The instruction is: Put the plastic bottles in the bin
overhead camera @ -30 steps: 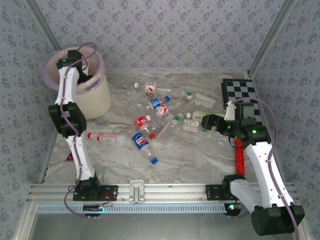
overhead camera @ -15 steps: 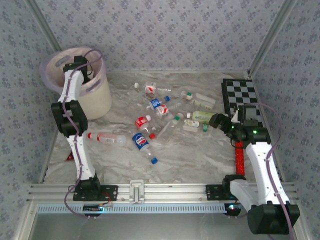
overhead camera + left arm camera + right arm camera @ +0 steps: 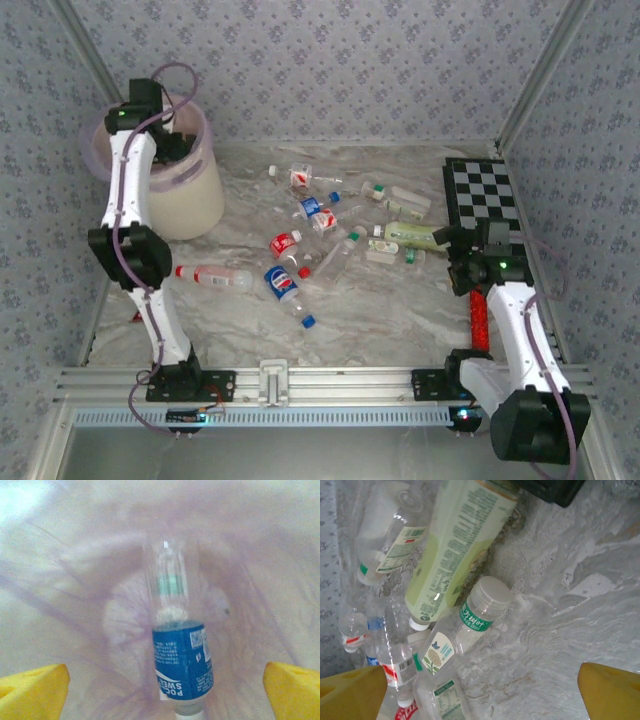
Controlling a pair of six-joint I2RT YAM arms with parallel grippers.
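Left jaws: spread wide, one yellow fingertip (image 3: 35,690) in each lower corner of the left wrist view, gripping nothing; they hang over the mouth of the bin.
Bin (image 3: 190,195): one, at the far left corner of the surface (image 3: 400,310), its pink-lilac bag (image 3: 75,580) lining the inside.
Inside the bin: one blue-labelled bottle (image 3: 182,665) against the bag, below the jaws and apart from them. A clear length with a green band continues above it; I cannot tell whether that is a second bottle.
Left of the surface: one red-capped bottle (image 3: 210,277) lying alone, near the left arm (image 3: 130,200).
Middle of the surface: two blue-labelled bottles (image 3: 285,285), three red-labelled bottles (image 3: 285,243) and one clear green-capped bottle (image 3: 340,255), loosely scattered.
Right of middle: a tight cluster with one large pale-green bottle (image 3: 460,545), one white-capped bottle (image 3: 475,620) touching its lower end, and about four more small bottles overlapping, too tangled for an exact count.
Right jaws: spread wide, yellow fingertips (image 3: 350,695) in the lower corners of the right wrist view, holding nothing, just right of the cluster.
Right edge of the surface: one chequered board (image 3: 480,190) at the far end, one red cylinder (image 3: 478,320) nearer the arm bases.
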